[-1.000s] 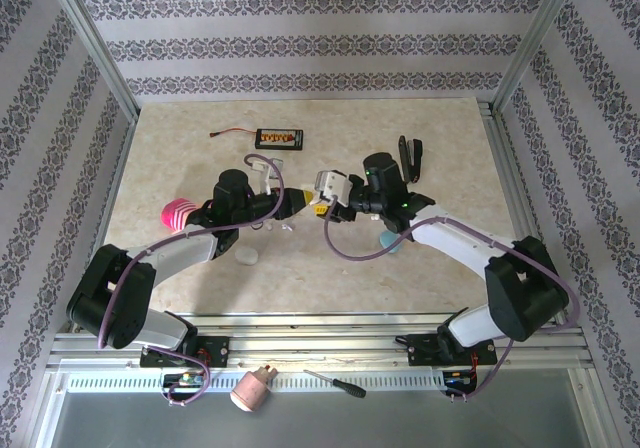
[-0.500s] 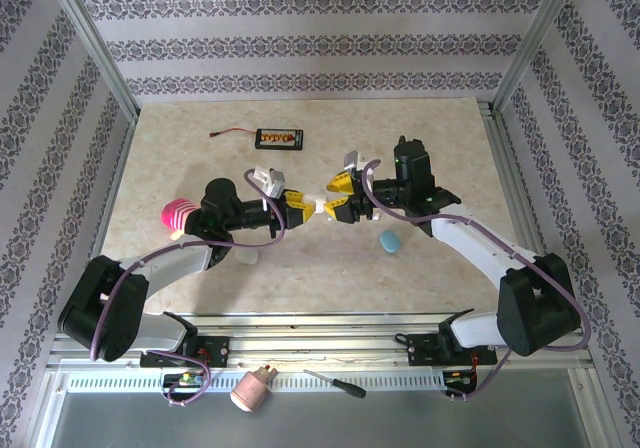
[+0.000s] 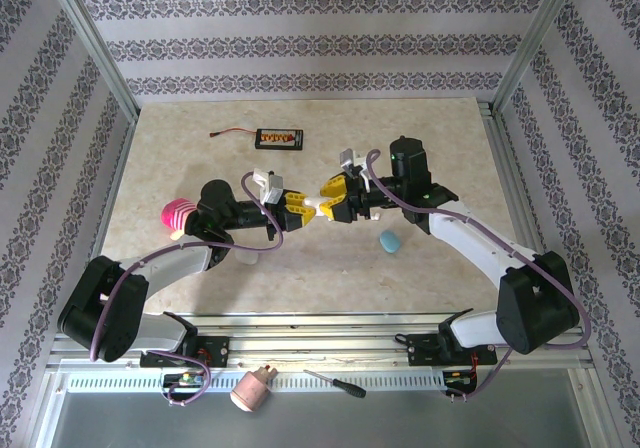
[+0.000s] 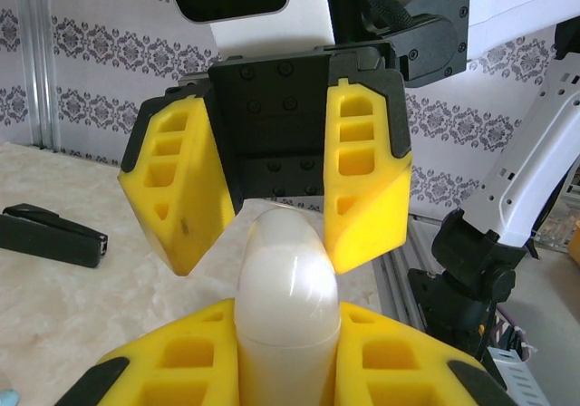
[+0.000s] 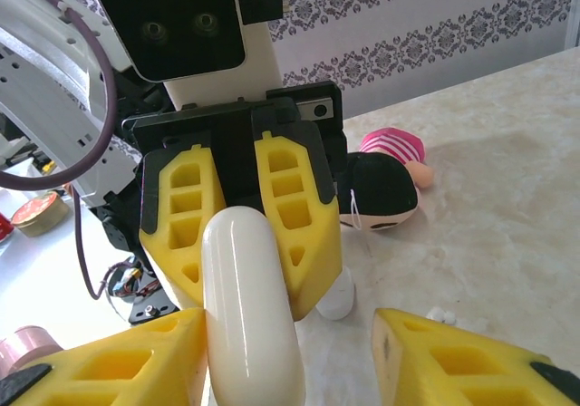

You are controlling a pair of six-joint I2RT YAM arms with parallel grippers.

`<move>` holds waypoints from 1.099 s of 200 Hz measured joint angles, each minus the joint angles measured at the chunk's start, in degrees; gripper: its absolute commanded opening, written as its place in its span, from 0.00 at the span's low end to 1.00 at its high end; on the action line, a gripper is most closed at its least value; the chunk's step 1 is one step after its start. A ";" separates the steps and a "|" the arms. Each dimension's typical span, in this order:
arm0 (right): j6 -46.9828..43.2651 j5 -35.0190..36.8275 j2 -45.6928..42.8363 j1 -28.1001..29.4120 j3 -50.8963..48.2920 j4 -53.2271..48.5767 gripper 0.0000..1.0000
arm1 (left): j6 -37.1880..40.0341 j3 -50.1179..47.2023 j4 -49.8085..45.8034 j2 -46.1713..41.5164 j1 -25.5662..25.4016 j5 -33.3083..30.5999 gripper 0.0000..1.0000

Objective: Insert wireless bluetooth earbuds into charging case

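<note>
The left gripper (image 3: pixel 298 208) is clamped shut on the lower half of a glossy white pebble-shaped plastic charging case (image 4: pixel 285 284). It holds the case in the air over the middle of the pale marble-patterned table (image 3: pixel 440 128), with the rounded free end pointing at the other arm. On the table below it, in the right wrist view, lies a white, rounded, pebble-shaped object much larger than an earbud. A smaller white speck nearby is too small to identify. To the right, the right gripper (image 3: pixel 330 203) has its yellow jaws parted and straddling the case's free end; I cannot tell whether either pad touches it. Further right, a pale blue pebble-shaped case (image 3: pixel 388 240) rests on the table, apart from both arms. An earbud should be very light, rigid and slick, so it is likely to skid or pop out of a pinch. It is best taken across its widest part with a gentle, square closing. The case is hard-shelled and curved, so it should be gripped across its flat sides, not the domed end. No brand or lettering can be read on the case. The flat black device (image 3: pixel 278 140) near the back wall carries orange marks too small to read.
</note>
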 measured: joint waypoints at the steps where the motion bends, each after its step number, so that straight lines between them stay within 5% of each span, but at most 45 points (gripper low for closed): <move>1: -0.02 0.11 0.00 0.02 0.00 0.00 0.50 | 0.00 0.00 -0.02 0.00 0.00 -0.02 0.07; 81: 3.56 3.72 -0.02 -0.07 0.22 1.44 0.51 | 4.42 -4.55 7.15 1.53 0.00 -1.03 0.00; 136: 6.12 11.23 -0.15 -1.51 0.37 4.81 0.70 | 10.49 -5.62 13.22 3.45 -1.07 1.03 0.00; 168: 10.56 16.79 -2.80 -2.93 -1.60 8.79 0.98 | 15.63 -9.33 13.53 3.45 -1.05 -1.79 0.00; 220: 19.28 27.71 -1.73 -7.56 -4.00 11.98 0.98 | 18.05 -13.97 16.00 2.78 1.79 -4.52 0.00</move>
